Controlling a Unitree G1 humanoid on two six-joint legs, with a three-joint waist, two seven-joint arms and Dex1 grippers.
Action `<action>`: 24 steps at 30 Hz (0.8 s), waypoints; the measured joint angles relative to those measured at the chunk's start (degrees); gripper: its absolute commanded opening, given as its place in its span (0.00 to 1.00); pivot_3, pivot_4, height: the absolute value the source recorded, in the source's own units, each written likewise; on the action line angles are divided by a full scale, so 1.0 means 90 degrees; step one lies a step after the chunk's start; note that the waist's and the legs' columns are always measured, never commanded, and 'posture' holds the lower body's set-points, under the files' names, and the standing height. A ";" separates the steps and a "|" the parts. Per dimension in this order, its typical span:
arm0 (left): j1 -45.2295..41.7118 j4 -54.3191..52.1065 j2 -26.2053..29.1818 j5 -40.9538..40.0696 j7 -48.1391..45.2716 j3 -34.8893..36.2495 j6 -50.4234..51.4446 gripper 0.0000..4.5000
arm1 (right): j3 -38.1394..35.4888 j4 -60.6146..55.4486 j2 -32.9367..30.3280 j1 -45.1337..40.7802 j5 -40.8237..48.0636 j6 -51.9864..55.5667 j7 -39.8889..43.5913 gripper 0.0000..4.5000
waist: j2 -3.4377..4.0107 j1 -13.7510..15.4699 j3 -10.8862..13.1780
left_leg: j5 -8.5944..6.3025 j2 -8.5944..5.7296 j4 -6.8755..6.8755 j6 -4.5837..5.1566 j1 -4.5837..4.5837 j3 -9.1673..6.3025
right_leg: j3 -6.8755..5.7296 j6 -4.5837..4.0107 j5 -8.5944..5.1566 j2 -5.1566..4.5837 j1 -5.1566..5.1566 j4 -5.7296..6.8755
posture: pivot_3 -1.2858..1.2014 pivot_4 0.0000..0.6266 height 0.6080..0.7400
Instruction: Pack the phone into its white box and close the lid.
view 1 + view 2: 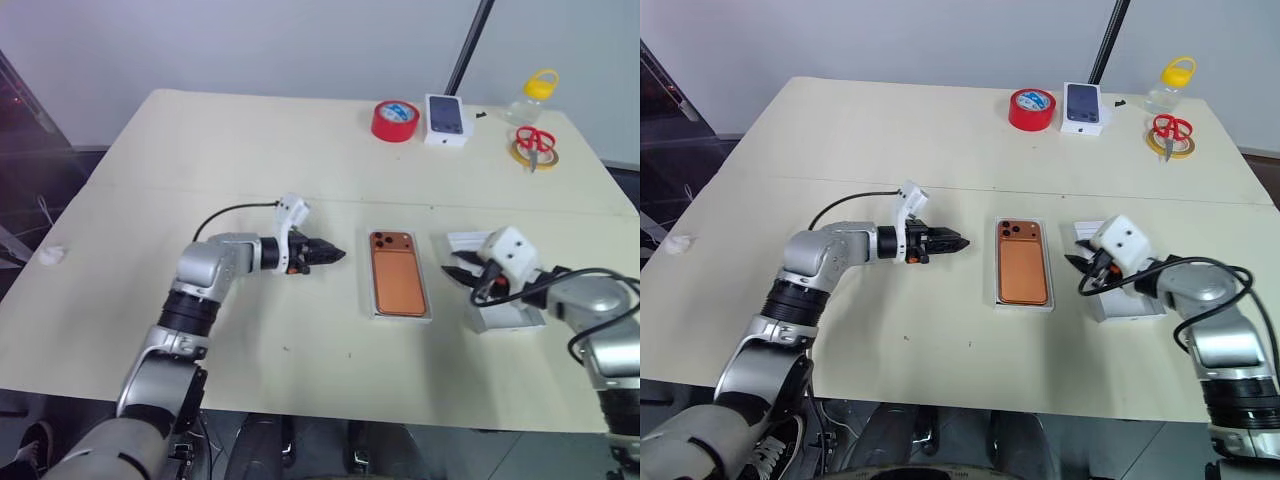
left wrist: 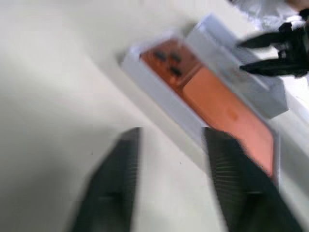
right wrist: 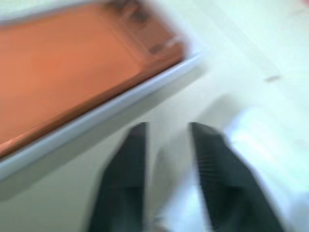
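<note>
My left gripper (image 1: 952, 241) hangs over bare table (image 1: 840, 140) just left of the white box (image 1: 1024, 303), tips aimed at it, touching nothing. My left wrist view shows its fingers (image 2: 116, 183) spread with table showing between them. My right gripper (image 1: 1087, 270) sits on the other side of the box, over the lid (image 1: 1130, 305), which lies just right of the box and apart from it. My right wrist view has its fingers (image 3: 128, 169) parted, with nothing pinched between them.

The phone (image 1: 1023, 268) lies flat inside the white box, copper back up, camera cluster at the far end. The box rim frames it on all sides, and the box stands mid-table, well back from the near edge.

The strips of table on both sides of the box are open, and so is the wide stretch toward the far edge. Along that far edge, well apart from my work, stand a red tape roll (image 1: 1032, 108), a small white box with a dark phone picture (image 1: 1084, 108), red scissors lying on a yellow tape roll (image 1: 1170, 135), and a clear bottle with a yellow cap (image 1: 1170, 85). A dark pole (image 1: 1108, 42) rises behind them. A crumpled white scrap (image 1: 678, 243) lies at the left edge.

My left wrist view catches the lid's wall behind the phone, and my right gripper's black tips past it.
</note>
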 measured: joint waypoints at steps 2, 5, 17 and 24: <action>0.0244 -0.0263 0.0200 -0.0044 -0.0309 0.0035 -0.0446 0.82 | -0.0107 -0.0228 0.0042 0.0187 0.0126 0.0185 -0.0153 0.84 | 0.0000 0.0000 0.0000 | 0.0000 0.0000 -0.0001 0.0000 0.0000 0.0000 | 0.0000 -0.0002 -0.0001 -0.0002 0.0000 -0.0002 | 0.52 0.24 0.95; 0.0793 -0.0842 0.0563 -0.0047 -0.0847 0.0158 -0.1533 0.82 | -0.0127 -0.0416 0.0115 0.0628 0.0059 0.0491 -0.0532 0.84 | 0.0006 -0.0003 0.0000 | -0.0001 -0.0002 -0.0005 -0.0001 -0.0002 0.0002 | 0.0006 -0.0023 -0.0012 -0.0010 -0.0004 -0.0004 | 0.52 0.24 0.95; 0.2195 -0.0590 0.1263 0.0744 -0.2404 -0.0227 -0.4773 0.82 | -0.0033 -0.1497 -0.0192 0.0651 0.0375 0.3671 -0.1134 0.84 | 0.0042 -0.0015 -0.0016 | -0.0002 0.0000 -0.0010 0.0004 -0.0010 0.0002 | 0.0006 -0.0036 -0.0013 -0.0008 -0.0014 -0.0011 | 0.52 0.24 0.95; 0.2129 -0.0659 0.1013 0.0580 -0.2303 -0.0131 -0.5078 0.82 | 0.0273 -0.1684 -0.0377 -0.0667 0.0951 0.5896 -0.1320 0.84 | 0.0044 -0.0013 -0.0015 | -0.0007 -0.0001 -0.0008 0.0012 -0.0013 0.0003 | 0.0006 -0.0034 -0.0012 -0.0008 -0.0016 -0.0014 | 0.52 0.24 0.95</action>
